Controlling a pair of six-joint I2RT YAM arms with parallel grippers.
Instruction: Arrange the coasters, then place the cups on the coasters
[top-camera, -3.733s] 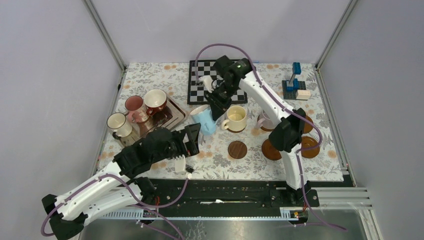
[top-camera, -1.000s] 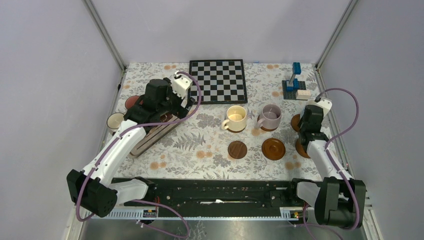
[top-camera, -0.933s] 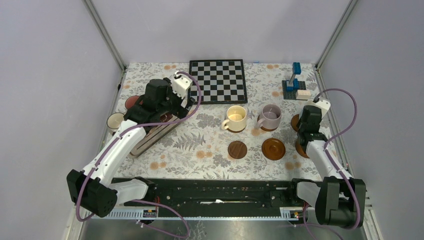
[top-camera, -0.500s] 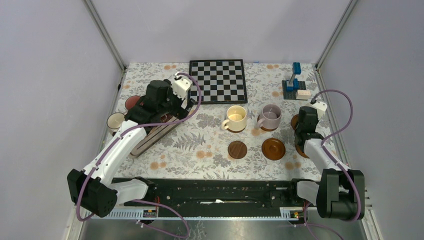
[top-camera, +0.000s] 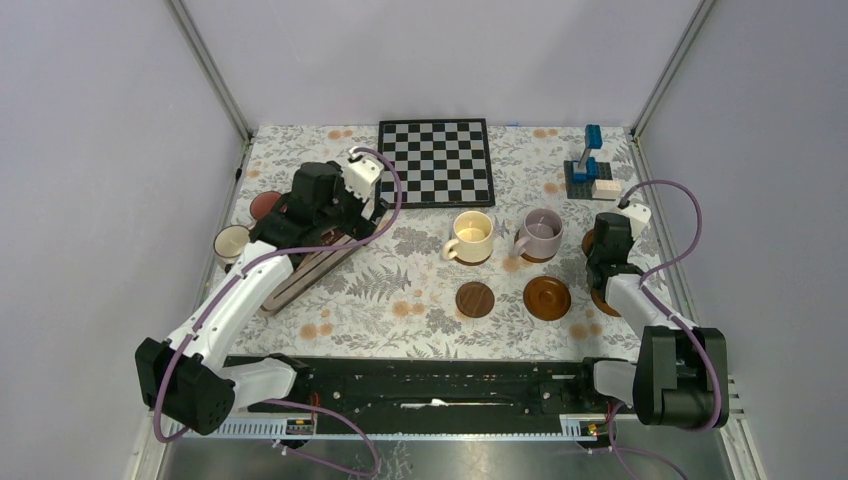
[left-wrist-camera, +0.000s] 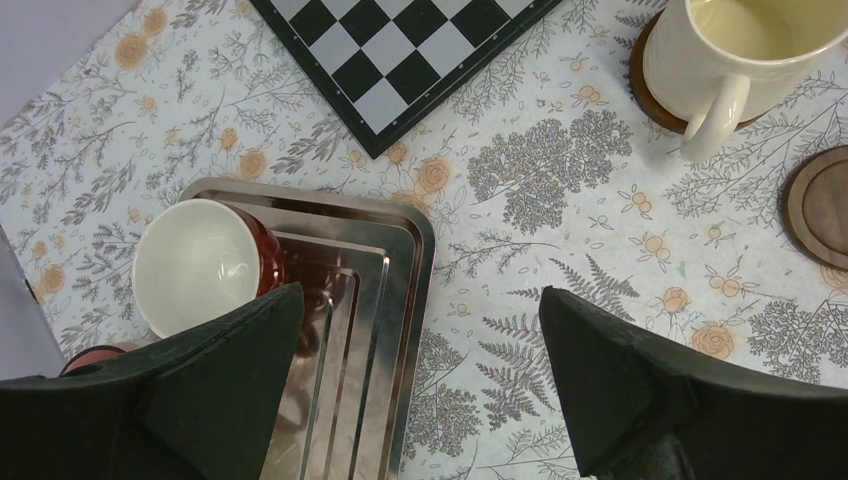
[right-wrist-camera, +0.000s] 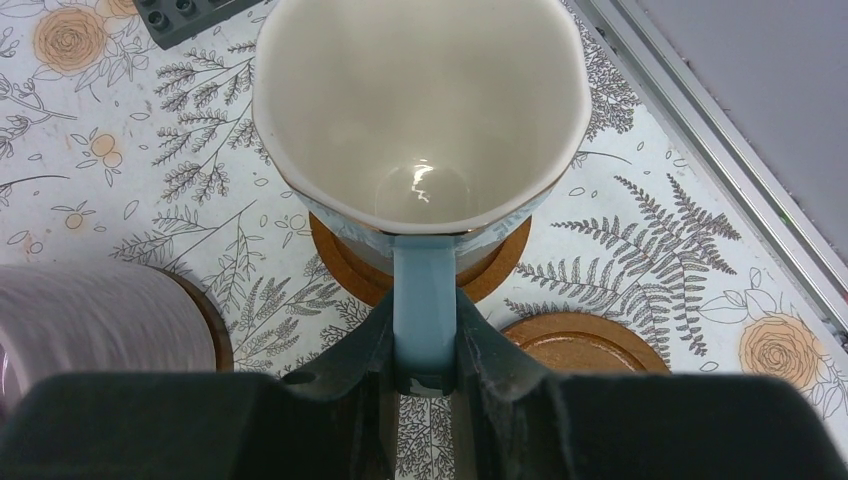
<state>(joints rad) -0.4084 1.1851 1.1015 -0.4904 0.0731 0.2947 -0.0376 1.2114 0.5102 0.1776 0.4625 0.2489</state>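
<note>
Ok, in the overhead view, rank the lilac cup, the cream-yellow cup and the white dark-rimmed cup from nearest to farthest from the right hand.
1. Lilac cup, just left of the right hand.
2. Cream-yellow cup, mid-table, further left.
3. White dark-rimmed cup, far left edge.

mug (right-wrist-camera: 420, 110) over coaster (right-wrist-camera: 500, 268); tray (left-wrist-camera: 400, 300) left of chessboard (left-wrist-camera: 400, 40).

Tray (left-wrist-camera: 395, 300) is polished metal, mirror-glossy, and reflects the dark red mug (left-wrist-camera: 205, 262), which is glossy glazed ceramic. Cream-yellow mug (left-wrist-camera: 740, 45) and light blue mug (right-wrist-camera: 420, 100) are smooth glazed too, with a highlight inside the blue one. Coasters (right-wrist-camera: 575, 345) are matt wood with faint ring grain. Desk (left-wrist-camera: 560, 250) cover is floral print, matt, cloth-like. Left gripper (left-wrist-camera: 417, 310) fingers (left-wrist-camera: 610, 390) are matt black plastic.
</note>
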